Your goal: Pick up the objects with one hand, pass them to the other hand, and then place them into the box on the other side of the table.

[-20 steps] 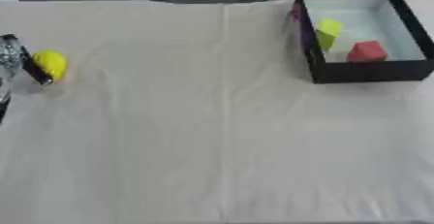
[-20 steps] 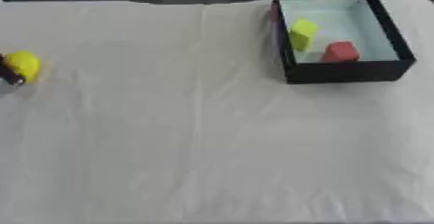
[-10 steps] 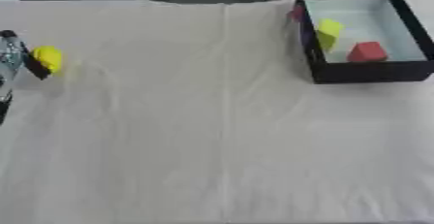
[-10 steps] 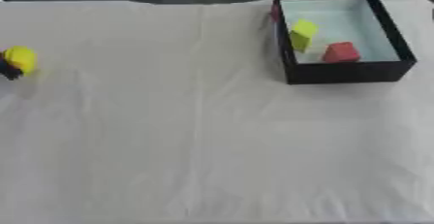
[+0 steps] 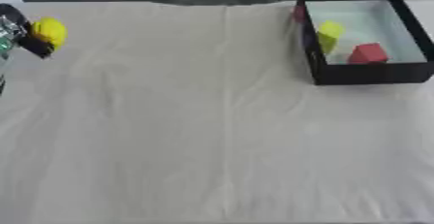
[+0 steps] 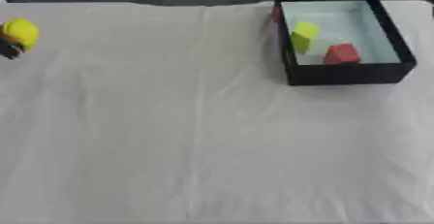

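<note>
**Left robot hand at table's far-left edge, yellow ball in its fingers**

Left robot hand mostly cut off by the frame; dark fingers seemingly clasped round the ball, though grip only partly visible. Ball up against the hand, at the left edge of the table. Box well apart, at far right, already holding a yellow-green block and a red block. Right robot hand out of sight, so handover point unclear. Ball round, no long axis. Likely next: carry rightward toward mid-table.
</note>
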`<action>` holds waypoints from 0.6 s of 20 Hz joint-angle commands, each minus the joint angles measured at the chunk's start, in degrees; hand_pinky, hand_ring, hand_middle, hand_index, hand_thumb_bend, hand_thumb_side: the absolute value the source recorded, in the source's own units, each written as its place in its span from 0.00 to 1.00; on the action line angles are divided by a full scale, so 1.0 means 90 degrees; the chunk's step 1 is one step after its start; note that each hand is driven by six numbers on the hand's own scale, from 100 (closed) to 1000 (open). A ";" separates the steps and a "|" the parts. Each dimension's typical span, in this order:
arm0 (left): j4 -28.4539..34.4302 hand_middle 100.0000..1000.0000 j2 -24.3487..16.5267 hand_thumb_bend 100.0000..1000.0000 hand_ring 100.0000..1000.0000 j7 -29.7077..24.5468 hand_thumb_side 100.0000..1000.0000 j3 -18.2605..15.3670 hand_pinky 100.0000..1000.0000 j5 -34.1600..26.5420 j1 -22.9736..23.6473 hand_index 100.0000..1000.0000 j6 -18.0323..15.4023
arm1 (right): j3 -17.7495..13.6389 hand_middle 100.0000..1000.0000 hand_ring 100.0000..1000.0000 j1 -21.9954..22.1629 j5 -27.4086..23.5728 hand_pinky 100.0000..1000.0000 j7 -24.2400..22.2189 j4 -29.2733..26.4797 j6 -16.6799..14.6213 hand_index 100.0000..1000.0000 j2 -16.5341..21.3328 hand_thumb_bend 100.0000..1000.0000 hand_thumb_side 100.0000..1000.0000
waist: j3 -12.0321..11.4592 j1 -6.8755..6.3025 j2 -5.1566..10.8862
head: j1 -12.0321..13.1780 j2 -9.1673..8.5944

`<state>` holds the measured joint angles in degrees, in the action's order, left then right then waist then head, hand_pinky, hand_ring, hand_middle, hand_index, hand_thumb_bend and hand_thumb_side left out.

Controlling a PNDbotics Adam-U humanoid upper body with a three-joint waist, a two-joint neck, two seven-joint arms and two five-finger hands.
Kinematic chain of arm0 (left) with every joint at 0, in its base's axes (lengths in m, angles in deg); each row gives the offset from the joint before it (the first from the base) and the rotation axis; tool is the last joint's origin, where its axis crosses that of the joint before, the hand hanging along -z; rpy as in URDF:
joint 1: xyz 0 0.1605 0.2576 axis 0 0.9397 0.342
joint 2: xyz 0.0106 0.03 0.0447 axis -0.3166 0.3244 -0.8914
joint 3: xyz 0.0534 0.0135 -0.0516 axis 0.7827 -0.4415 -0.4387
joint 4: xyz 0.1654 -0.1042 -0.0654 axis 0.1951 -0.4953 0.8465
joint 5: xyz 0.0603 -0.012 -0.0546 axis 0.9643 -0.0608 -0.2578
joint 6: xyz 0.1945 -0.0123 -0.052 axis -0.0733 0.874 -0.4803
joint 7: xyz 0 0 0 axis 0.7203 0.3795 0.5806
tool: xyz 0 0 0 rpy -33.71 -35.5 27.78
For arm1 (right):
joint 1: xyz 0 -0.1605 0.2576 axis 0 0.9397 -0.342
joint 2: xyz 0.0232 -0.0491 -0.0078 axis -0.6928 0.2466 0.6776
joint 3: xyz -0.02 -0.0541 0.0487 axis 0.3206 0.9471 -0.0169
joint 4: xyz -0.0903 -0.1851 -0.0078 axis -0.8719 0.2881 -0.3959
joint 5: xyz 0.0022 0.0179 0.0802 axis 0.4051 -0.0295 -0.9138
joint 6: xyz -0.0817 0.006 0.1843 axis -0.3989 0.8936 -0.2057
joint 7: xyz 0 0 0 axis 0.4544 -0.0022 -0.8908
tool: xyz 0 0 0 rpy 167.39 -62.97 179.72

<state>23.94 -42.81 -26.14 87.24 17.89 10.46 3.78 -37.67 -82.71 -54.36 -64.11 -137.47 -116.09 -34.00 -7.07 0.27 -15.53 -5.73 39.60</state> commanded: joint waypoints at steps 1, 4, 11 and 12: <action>0.0598 0.49 -0.0321 0.00 0.58 0.0208 0.00 0.0084 0.62 -0.0435 0.0033 0.42 -0.0069 | -0.0051 1.00 1.00 -0.0110 -0.0121 1.00 -0.0010 -0.0154 0.0030 1.00 0.0311 0.00 0.35 | -0.0001 0.0020 0.0203 | -0.0039 -0.0027; 0.0970 0.48 -0.0415 0.00 0.57 0.0459 0.00 0.0205 0.61 -0.0926 0.0216 0.41 -0.0059 | -0.0063 1.00 1.00 -0.0095 -0.0186 1.00 -0.0001 -0.0148 0.0043 1.00 0.0360 0.00 0.35 | -0.0004 0.0032 0.0221 | -0.0074 -0.0021; 0.1854 0.47 -0.0608 0.00 0.55 0.0882 0.00 0.0519 0.59 -0.1819 0.0610 0.40 -0.0106 | -0.0063 1.00 1.00 -0.0097 -0.0274 1.00 -0.0020 -0.0171 0.0040 1.00 0.0405 0.00 0.35 | -0.0012 0.0025 0.0252 | -0.0144 -0.0088; 0.2040 0.47 -0.0611 0.00 0.55 0.1005 0.00 0.0560 0.59 -0.1923 0.0699 0.40 -0.0126 | -0.0060 1.00 1.00 -0.0103 -0.0290 1.00 -0.0031 -0.0186 0.0038 1.00 0.0408 0.00 0.35 | -0.0012 0.0026 0.0255 | -0.0152 -0.0099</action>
<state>39.71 -46.08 -18.15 92.11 1.90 17.52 2.79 -37.71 -82.78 -56.51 -64.26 -137.78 -115.72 -33.57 -7.13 0.45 -15.03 -6.84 39.57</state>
